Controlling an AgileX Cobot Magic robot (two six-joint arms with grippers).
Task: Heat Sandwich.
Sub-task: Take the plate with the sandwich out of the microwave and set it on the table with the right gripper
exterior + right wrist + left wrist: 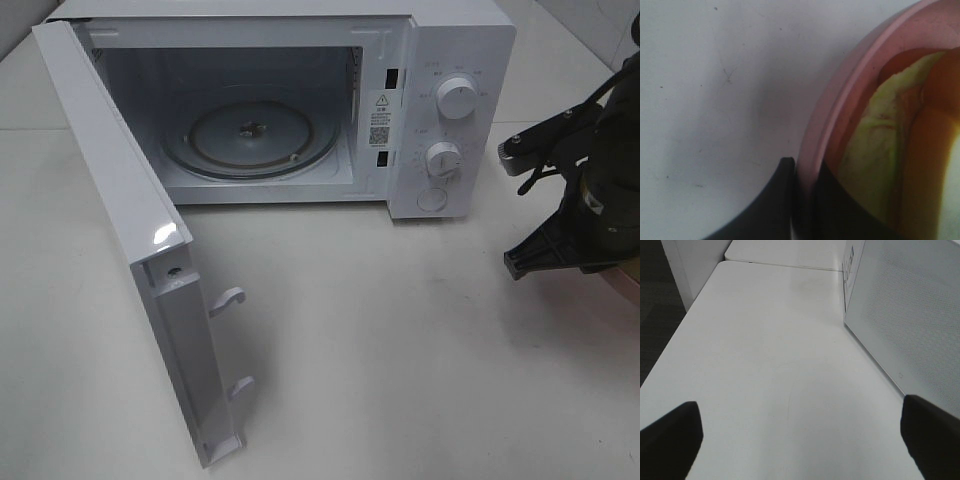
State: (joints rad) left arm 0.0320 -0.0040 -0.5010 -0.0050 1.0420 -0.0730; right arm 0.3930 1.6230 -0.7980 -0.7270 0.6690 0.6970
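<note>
Even, bright light falls from above across the white counter (400, 340), with only soft, faint shadows beneath the microwave (300, 100). A small glare spot shines on the open door (165, 235), and the glass turntable (250, 135) carries dull reflections. The high view is sharp. The left wrist view is slightly soft and cool-toned, its dark fingertips (670, 440) blurred. The right wrist view is heavily out of focus: plate (840, 110) rim and sandwich (875, 135) smear together, and a grey shadow lies beside the rim.

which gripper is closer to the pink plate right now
Right. The right gripper is shut on the pink plate rim. The left gripper hangs open beside the microwave door, far off.
</note>
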